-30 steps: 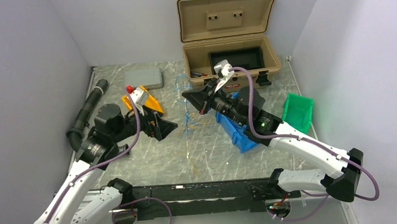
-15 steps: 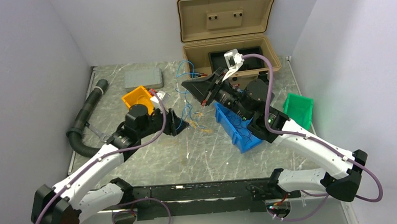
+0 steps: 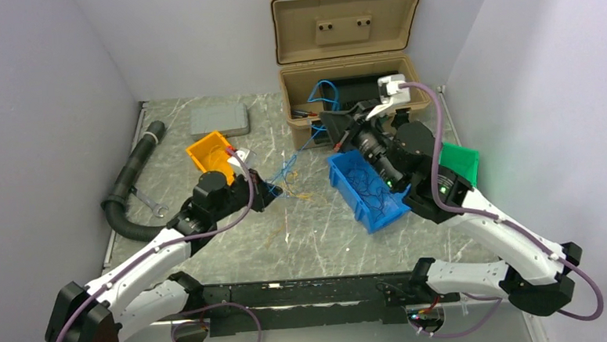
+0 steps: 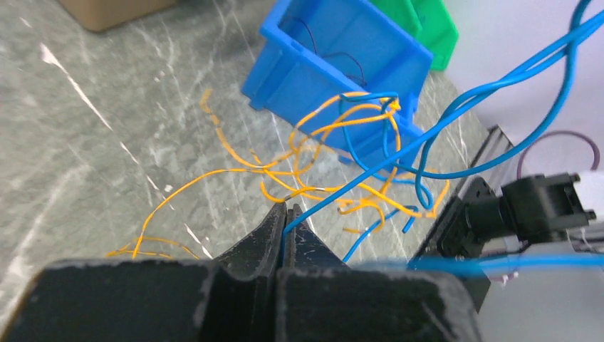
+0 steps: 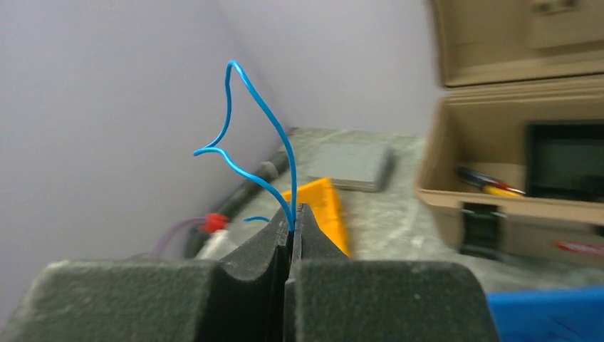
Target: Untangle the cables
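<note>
Starting at the left wall, a black corrugated hose [image 3: 132, 176] is seen lying along the table [image 3: 233, 237] edge, with a wrench [image 3: 151, 204] just beside its lower bend. An orange bin [image 3: 209, 150] is set further in, and a flat grey box [image 3: 219, 120] lies behind it near the back wall. The left gripper [image 4: 285, 217] is held low over the table, its jaws pressed together on a blue cable [image 4: 491, 87]. The cables [image 3: 291, 181], a loose tangle of orange-yellow and blue strands, hang in the air above the table between this gripper and a blue bin [image 3: 340, 177], clear of its near corner. Thin dark wires are seen lying inside the blue bin. Behind it a tan case [image 3: 350, 74] stands open with its lid upright; a black tray and pen-like items are held in it. The right gripper [image 5: 292, 214] is raised in front of the case, its jaws pinched shut on the blue cable, which is strung up from the tangle. A green bin [image 3: 461, 167] is partly hidden by the right arm, and its contents cannot be told. The table is closed in by walls on three sides; the widest uncovered stretch is found between the tangle and the black rail [image 3: 291, 293] at the near edge.
</note>
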